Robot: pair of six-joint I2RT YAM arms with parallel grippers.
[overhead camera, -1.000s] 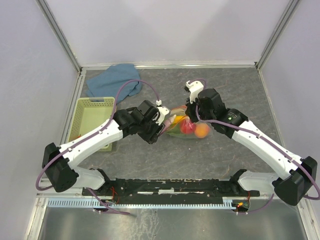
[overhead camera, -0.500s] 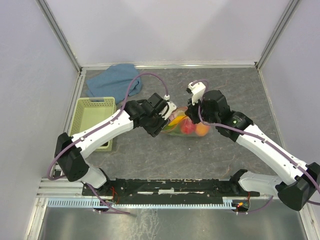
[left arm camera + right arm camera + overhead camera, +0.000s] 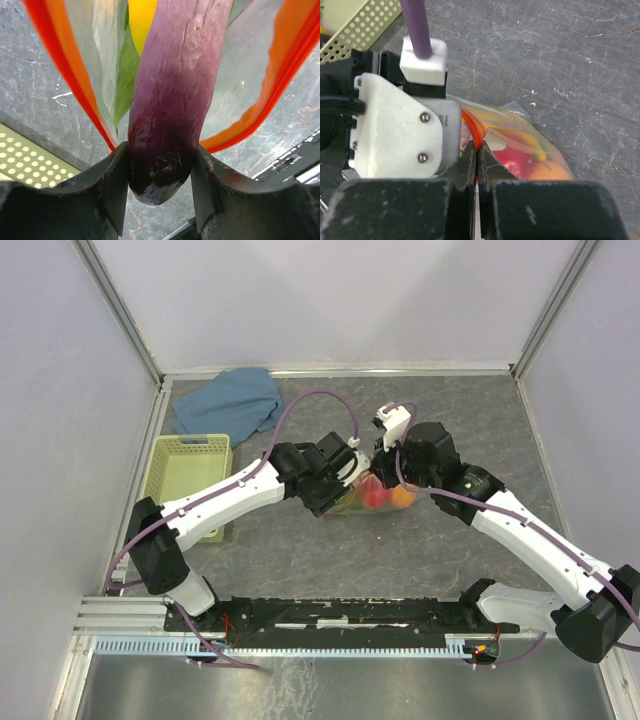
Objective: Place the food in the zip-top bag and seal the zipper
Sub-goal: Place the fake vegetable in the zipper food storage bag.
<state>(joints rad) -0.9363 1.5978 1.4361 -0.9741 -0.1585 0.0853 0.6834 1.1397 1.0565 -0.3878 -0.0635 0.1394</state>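
The clear zip-top bag point(image 3: 385, 502) lies mid-table with red and orange toy food point(image 3: 388, 496) inside. My left gripper point(image 3: 345, 480) is shut on the dark purple vegetable point(image 3: 170, 95), whose far end is pushed into the bag's open mouth between the two red-orange zipper strips point(image 3: 75, 70). A yellow banana point(image 3: 141, 20) and a green leaf point(image 3: 125, 80) show inside. My right gripper point(image 3: 476, 152) is shut on the zipper strip point(image 3: 472, 127) and holds that edge up, beside the left wrist.
A pale green basket point(image 3: 185, 480) stands at the left, with a corner in the left wrist view point(image 3: 30, 160). A blue cloth point(image 3: 230, 400) lies at the back left. The black rail point(image 3: 340, 615) runs along the near edge.
My left gripper has moved right with the purple vegetable, up to and into the bag's mouth. The right gripper has kept its hold on the zipper strip, shifting only slightly.
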